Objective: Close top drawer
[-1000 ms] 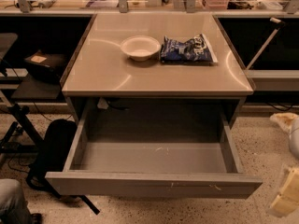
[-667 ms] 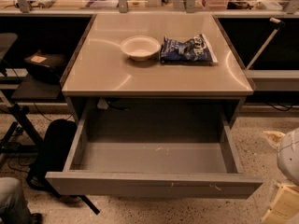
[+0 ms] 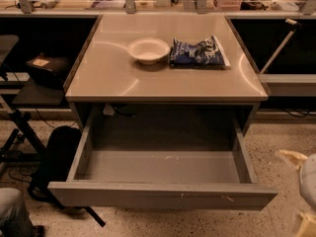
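The top drawer [image 3: 163,194] stood wide open.
The gripper [image 3: 302,191] hung low at the right edge, the drawer's front just to its left.

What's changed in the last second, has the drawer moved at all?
The gripper, at the right edge beside the top drawer, has slid lower in the view. The drawer is as far open as before. The bowl and blue bag have not moved.

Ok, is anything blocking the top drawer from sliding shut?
Nothing visible does: the top drawer is pulled out and looks empty inside. The gripper hangs open to the right of its front panel, not touching it.
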Action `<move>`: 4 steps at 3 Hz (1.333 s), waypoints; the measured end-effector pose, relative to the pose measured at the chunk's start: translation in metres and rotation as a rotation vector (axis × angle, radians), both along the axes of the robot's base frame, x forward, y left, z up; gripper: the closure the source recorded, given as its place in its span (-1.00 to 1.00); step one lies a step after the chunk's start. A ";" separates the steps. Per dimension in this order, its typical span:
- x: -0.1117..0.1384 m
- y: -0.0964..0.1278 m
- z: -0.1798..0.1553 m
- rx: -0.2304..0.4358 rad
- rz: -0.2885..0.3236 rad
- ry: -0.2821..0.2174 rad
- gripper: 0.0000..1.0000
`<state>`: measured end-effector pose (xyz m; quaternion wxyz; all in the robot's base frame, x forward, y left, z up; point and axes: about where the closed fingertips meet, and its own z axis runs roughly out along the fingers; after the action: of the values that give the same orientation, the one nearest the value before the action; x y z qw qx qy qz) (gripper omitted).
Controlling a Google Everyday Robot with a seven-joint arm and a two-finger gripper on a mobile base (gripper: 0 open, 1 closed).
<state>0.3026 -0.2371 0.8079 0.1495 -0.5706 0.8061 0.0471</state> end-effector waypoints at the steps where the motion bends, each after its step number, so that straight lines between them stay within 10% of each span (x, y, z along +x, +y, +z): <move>1: -0.056 -0.001 -0.035 0.119 -0.022 0.007 -1.00; 2: -0.095 0.024 -0.083 0.262 0.050 0.065 -1.00; 4: -0.074 0.088 -0.139 0.277 0.439 0.058 -1.00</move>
<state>0.2290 -0.1495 0.6691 0.1893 -0.7043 0.6528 0.2048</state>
